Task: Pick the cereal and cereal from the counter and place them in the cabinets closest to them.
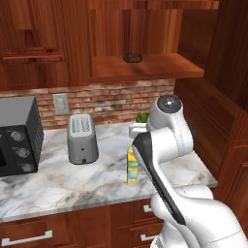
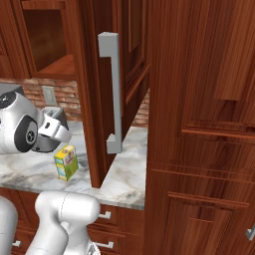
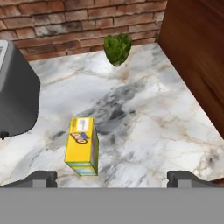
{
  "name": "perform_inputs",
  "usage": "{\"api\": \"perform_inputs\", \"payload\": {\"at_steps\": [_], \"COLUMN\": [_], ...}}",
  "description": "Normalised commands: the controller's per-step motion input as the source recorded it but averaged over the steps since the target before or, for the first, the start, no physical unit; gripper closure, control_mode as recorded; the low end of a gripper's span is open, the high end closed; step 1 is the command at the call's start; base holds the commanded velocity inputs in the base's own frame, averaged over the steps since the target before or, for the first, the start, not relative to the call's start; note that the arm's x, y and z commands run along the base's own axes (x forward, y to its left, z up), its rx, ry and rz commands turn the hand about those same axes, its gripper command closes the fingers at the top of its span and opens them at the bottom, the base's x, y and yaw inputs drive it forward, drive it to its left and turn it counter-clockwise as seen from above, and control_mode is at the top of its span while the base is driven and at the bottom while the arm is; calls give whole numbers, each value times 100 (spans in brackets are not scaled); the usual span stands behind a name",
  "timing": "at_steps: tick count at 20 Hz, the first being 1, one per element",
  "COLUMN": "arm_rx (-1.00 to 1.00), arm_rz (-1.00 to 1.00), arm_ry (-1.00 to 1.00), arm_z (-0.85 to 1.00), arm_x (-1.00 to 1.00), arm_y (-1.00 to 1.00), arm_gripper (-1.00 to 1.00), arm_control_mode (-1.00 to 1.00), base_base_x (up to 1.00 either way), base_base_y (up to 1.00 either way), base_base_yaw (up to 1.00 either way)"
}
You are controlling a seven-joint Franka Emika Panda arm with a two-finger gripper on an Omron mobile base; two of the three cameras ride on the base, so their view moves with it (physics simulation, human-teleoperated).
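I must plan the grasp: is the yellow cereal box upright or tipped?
Upright: the yellow cereal box stands on its narrow base on the counter.

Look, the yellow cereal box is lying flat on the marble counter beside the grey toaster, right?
Not quite. The yellow cereal box stands upright on the marble counter, beside the grey toaster, not lying flat. The left base view shows it.

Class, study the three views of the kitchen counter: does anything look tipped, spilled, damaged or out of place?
Nothing stands out. The yellow cereal box stands upright on the marble counter, the toaster sits squarely near the brick wall, and nothing is spilled. The pincer hovers open above the counter.
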Motion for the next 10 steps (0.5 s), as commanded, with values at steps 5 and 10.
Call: {"api": "perform_inputs", "payload": {"at_steps": [5,10], "arm_rx": [0,0], "arm_rz": [-5,-6], "arm_ry": [3,3], "arm_z": [-33,-37], "arm_x": [27,25], "arm_y": [14,9], "arm_gripper": [-100,-100], "arm_control_mode": [-100,-100], "base_base_x": [0,0], "base_base_y": [0,0], "base_base_yaw": [0,0]}}
